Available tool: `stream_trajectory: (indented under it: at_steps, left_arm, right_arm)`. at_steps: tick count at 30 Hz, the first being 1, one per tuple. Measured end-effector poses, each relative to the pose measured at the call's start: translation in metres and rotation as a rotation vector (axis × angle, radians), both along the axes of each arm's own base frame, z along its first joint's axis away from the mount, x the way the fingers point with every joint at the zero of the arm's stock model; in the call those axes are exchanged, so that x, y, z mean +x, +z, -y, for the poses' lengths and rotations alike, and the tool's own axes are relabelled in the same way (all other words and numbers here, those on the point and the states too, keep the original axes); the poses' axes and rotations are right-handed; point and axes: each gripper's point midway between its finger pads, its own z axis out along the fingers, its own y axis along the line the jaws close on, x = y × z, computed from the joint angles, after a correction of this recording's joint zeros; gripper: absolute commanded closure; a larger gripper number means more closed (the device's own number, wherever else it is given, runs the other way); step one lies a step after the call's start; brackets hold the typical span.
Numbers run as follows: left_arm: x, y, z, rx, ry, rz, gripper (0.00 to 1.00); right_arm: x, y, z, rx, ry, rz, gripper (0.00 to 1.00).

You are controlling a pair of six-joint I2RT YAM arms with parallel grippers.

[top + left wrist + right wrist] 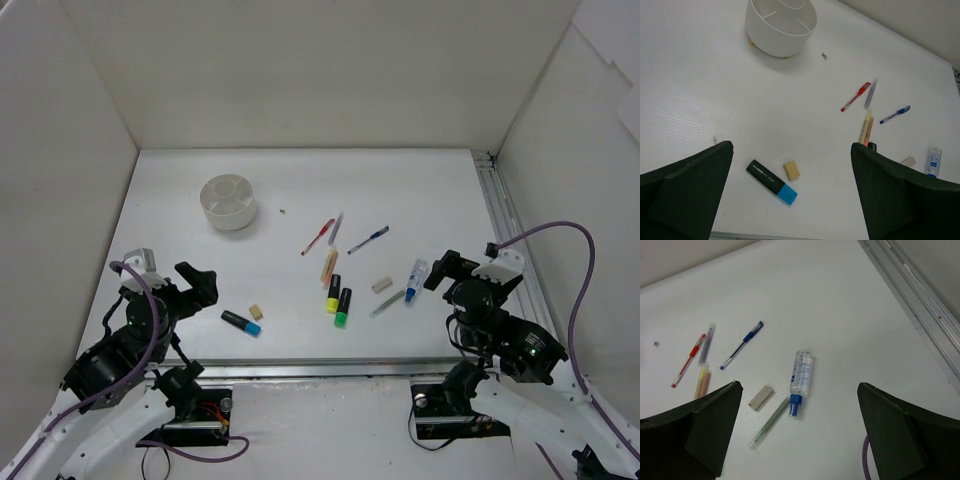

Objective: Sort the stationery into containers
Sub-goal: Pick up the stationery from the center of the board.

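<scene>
The round white divided bowl [229, 201] stands at the back left; it also shows in the left wrist view [781, 25]. Stationery lies scattered mid-table: red pen [318, 236], grey pen [336, 229], blue pen [368, 239], cream stick [328, 265], yellow-ended highlighter [333, 293], green-ended highlighter [343, 306], blue-ended highlighter [241, 322], two beige erasers [256, 312] [382, 284], a grey-green pen [388, 302] and the white-blue tube [416, 279]. My left gripper [180, 285] is open and empty above the blue-ended highlighter [771, 182]. My right gripper [450, 272] is open and empty above the tube [800, 375].
White walls enclose the table on three sides. A metal rail [508, 232] runs along the right edge. A small dark speck [283, 211] lies near the bowl. A purple cable [560, 240] loops over the right arm.
</scene>
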Motion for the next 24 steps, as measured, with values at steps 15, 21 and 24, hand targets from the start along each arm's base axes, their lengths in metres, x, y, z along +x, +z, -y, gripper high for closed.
stream_trajectory:
  at_steps: [15, 21, 24]
  left_arm:
    - [-0.009, 0.01, -0.001, -0.058, -0.038, 0.073, 0.0]
    - [0.0, -0.004, 0.012, -0.002, -0.066, 0.004, 0.0]
    - [0.008, -0.019, 0.021, 0.046, -0.076, -0.063, 0.0]
  right_arm:
    - [0.002, -0.009, -0.008, 0.006, 0.016, -0.032, 0.02]
    - [0.015, -0.05, -0.023, -0.074, 0.0, -0.188, 0.02]
    - [0.023, -0.078, -0.023, -0.098, -0.037, -0.306, 0.02]
